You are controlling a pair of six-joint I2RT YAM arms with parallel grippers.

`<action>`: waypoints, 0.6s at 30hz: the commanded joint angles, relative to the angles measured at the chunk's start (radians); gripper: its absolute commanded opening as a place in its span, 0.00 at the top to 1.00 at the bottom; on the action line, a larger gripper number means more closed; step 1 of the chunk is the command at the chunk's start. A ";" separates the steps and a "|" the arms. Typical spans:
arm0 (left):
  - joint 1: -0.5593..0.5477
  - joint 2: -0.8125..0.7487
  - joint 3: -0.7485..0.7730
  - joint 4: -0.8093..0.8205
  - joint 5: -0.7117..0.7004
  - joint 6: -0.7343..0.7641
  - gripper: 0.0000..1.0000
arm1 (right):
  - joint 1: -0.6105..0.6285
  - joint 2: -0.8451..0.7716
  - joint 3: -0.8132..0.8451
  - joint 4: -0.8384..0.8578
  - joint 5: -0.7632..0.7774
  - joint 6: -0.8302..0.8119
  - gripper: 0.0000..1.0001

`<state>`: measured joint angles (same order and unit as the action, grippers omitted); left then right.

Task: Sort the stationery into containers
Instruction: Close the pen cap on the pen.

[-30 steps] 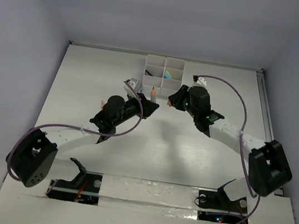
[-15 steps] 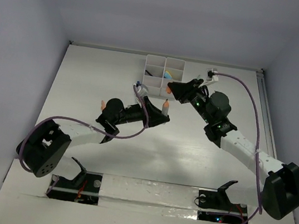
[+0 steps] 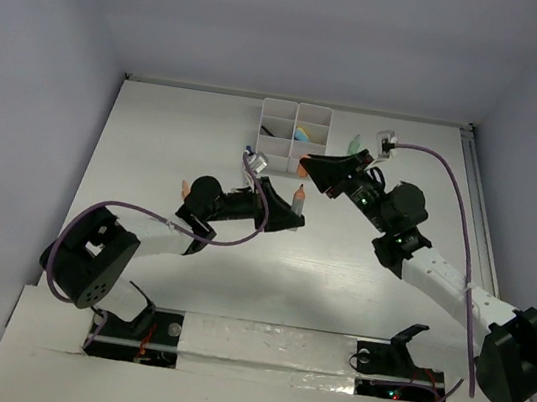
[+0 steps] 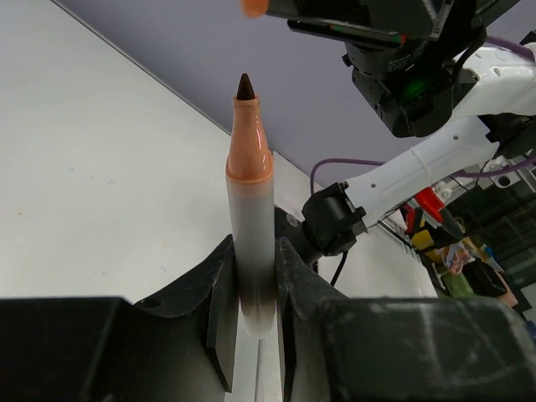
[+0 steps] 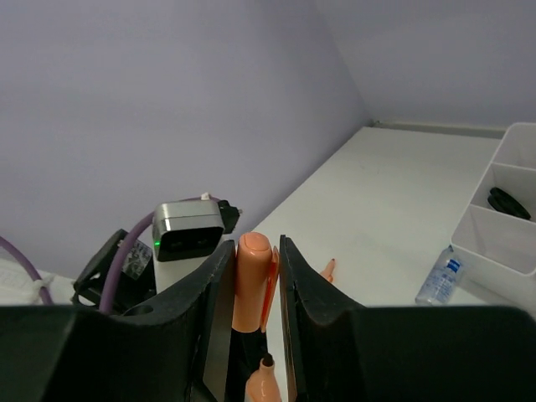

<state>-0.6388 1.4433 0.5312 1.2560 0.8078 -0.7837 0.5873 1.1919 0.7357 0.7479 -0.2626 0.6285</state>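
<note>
From above, you see the white organizer [image 3: 298, 112] at the table's far edge. One cell holds a yellow-and-blue item [image 3: 304, 134], another a black item [image 3: 271, 131].

On the left wrist, your left gripper [image 4: 253, 255] is clamped on the uncapped marker [image 4: 249, 167], tip upward.

On the right wrist, your right gripper [image 5: 255, 249] pinches the orange cap [image 5: 251, 293].

The right gripper [image 5: 255, 251] has its two dark fingers [image 5: 216, 289] pressed against an orange cap [image 5: 253, 280], clip to the right. Just under it, the dark-tipped nose of a marker [image 5: 265, 373] pokes up from the bottom edge. Behind on the left is a silver camera box [image 5: 189, 230] with a green light. Over to the right, a white container [image 5: 502, 239] holds something black in one compartment, and a small bottle [image 5: 438, 279] lies beside it on the table [image 5: 377, 193].
</note>
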 commanded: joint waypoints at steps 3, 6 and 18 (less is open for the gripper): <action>0.011 -0.006 -0.011 0.252 0.036 -0.029 1.00 | -0.006 -0.031 -0.005 0.076 -0.041 -0.012 1.00; 0.011 -0.008 -0.014 0.260 0.037 -0.031 1.00 | -0.006 -0.022 -0.018 0.087 -0.040 -0.010 1.00; 0.030 0.003 -0.037 0.388 0.060 -0.104 1.00 | -0.006 0.008 -0.032 0.097 -0.058 -0.030 1.00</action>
<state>-0.6182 1.4437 0.5072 1.2724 0.8257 -0.8352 0.5873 1.1927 0.7162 0.7715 -0.3046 0.6201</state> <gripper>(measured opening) 0.149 0.304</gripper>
